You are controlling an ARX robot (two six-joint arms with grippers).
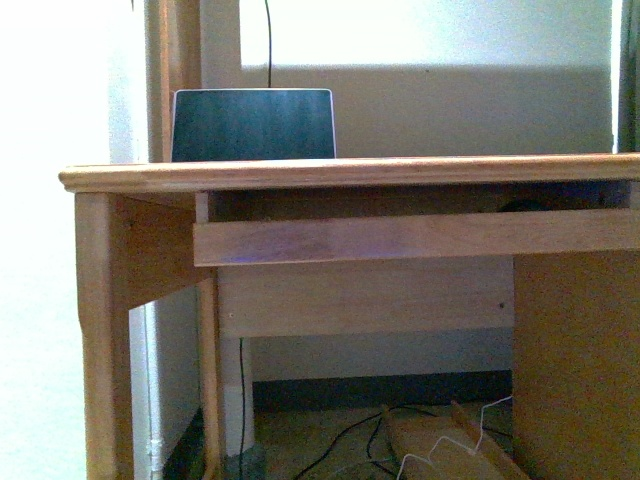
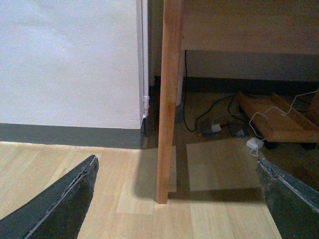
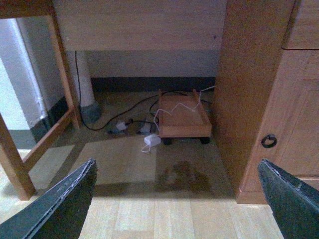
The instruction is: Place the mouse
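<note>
On the wooden desk (image 1: 300,176) before me, a laptop (image 1: 252,125) stands toward the left edge. A pull-out shelf (image 1: 400,238) hangs under the front edge; cables (image 2: 185,79) trail beneath.

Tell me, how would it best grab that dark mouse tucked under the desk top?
Only the top of the mouse shows above the tray rail, and the desk top sits close overhead, blocking a reach from above. So probably come in level from the front and pinch its domed sides.
</note>
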